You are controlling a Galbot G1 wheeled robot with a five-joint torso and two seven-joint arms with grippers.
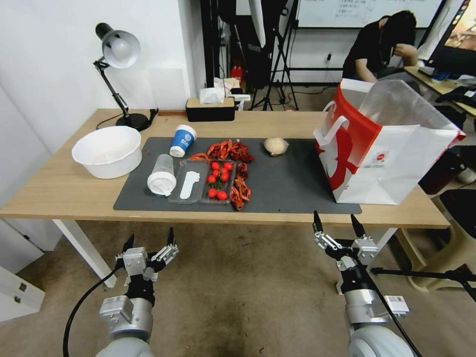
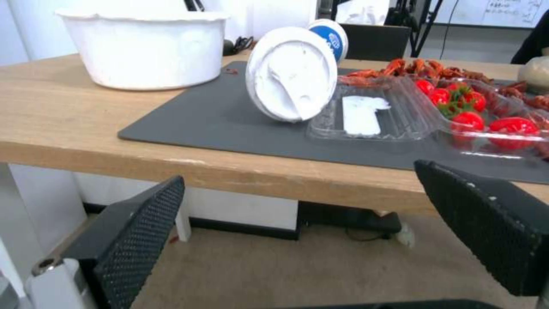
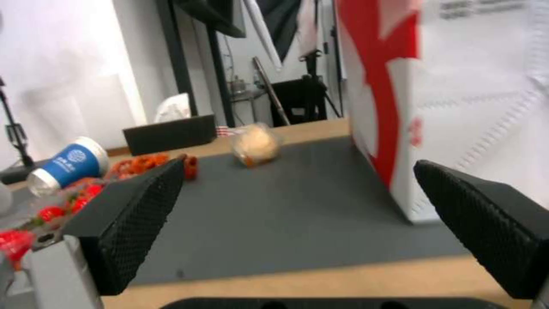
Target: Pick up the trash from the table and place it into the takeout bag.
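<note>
Hovering in front of table [image 1: 69,191] edge: both end effectors, L [image 1: 150,244] & R [image 1: 337,224]; fingers spread.

One table [image 1: 59,193] carries one grey mat [image 1: 287,193]. There are two cups: one blue-and-white paper cup [image 1: 182,140] and one clear plastic cup [image 1: 162,175] lying on its side. One white bowl [image 1: 107,150], one clear tray [image 1: 201,181] holding eight red tomatoes [image 1: 219,178], one pale wad [image 1: 275,146], one takeout bag [image 1: 391,148], one lamp [image 1: 118,64], one tissue box [image 1: 210,109]. Two grippers: left [image 1: 148,243], right [image 1: 336,223].
</note>
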